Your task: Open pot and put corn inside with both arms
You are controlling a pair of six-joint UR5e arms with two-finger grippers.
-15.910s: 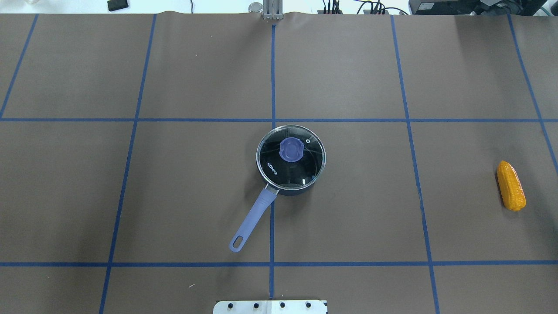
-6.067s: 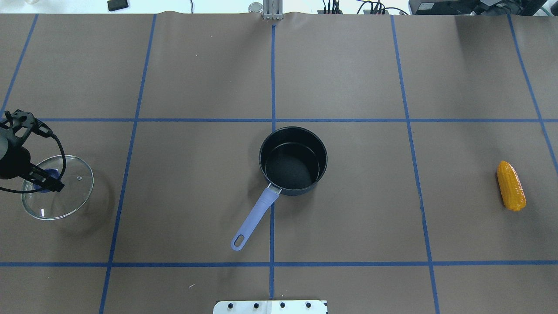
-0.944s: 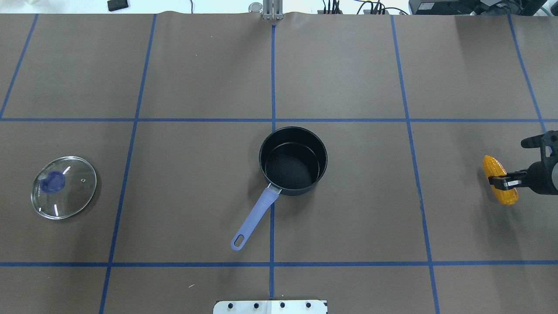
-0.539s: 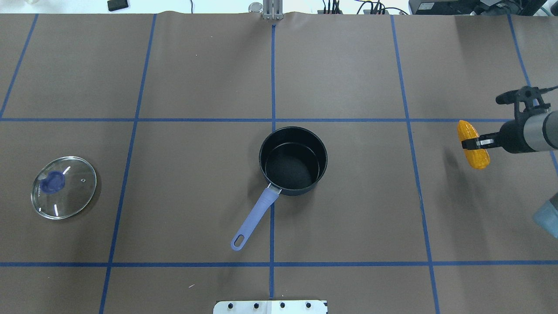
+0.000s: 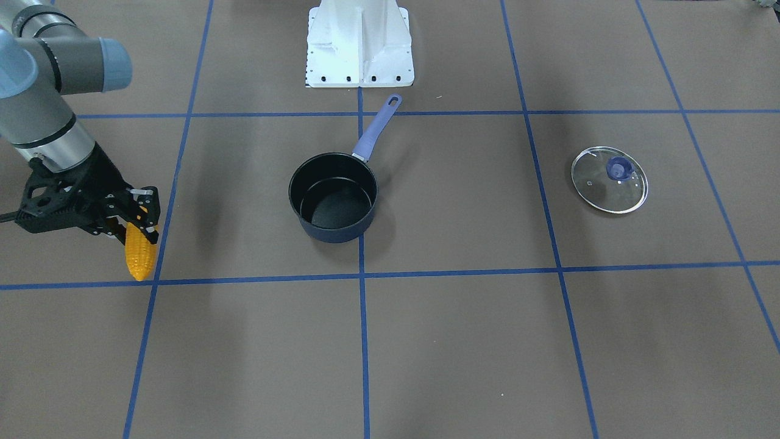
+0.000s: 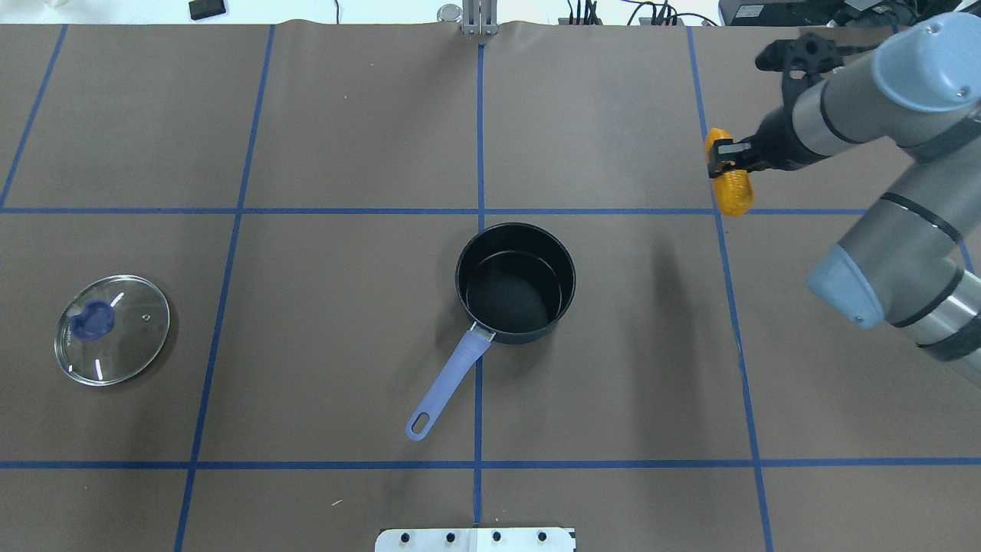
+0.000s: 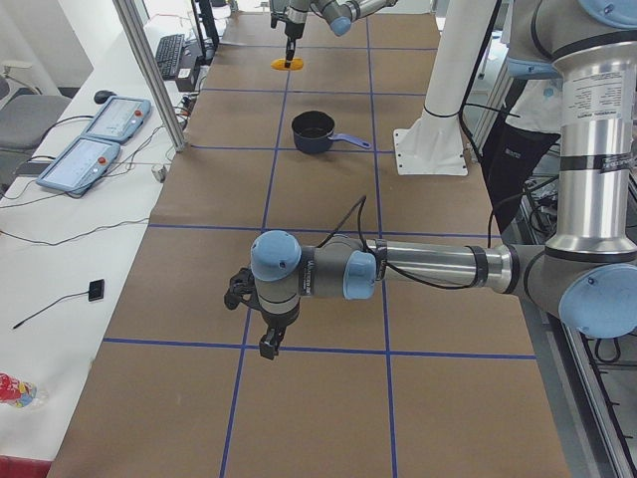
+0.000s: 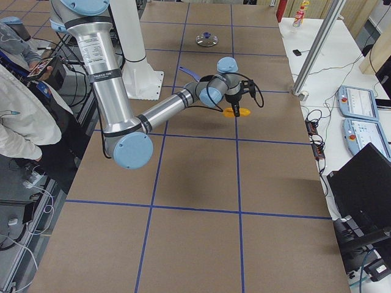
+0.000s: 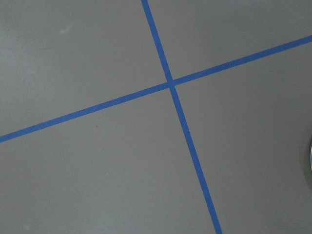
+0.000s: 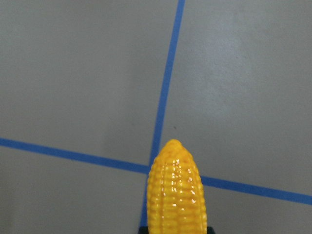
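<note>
Whether the left gripper [image 7: 267, 344] is open cannot be told. Far left of the right gripper [image 6: 724, 156], the round glass lid [image 6: 112, 330] lies parked, leaving the black blue-handled pot [image 6: 529, 334], nearer, open. That gripper pinches the yellow-orange corn cob [image 6: 734, 195], aloft for carrying.

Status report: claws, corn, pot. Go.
Right claw shut on corn, held above table. Left claw far off, grip unreadable. Pot open, lid aside; nothing seen blocking.

No legible text or labels.
</note>
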